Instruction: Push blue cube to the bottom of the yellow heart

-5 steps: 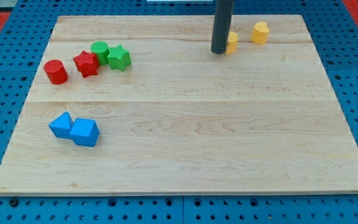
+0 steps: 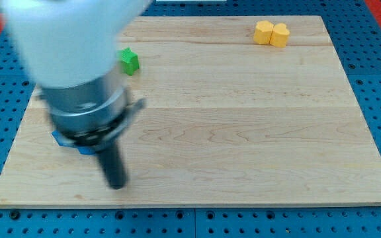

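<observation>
My arm fills the view's left and hides most of the blocks there. My tip (image 2: 116,184) rests on the board near the bottom left. Only slivers of two blue blocks, the triangle and the cube, show beside the arm's body, up and left of the tip. Two yellow blocks sit touching at the view's top right: the left one (image 2: 263,32) and the right one (image 2: 280,35). Which is the heart I cannot make out. The tip is far from them.
A green star (image 2: 129,61) peeks out to the right of the arm at the upper left. The red blocks and the other green block are hidden behind the arm. The wooden board (image 2: 243,132) lies on a blue pegboard.
My arm has swung from the top centre, beside the yellow blocks, down to the bottom left. The left yellow block now sits against the right one.
</observation>
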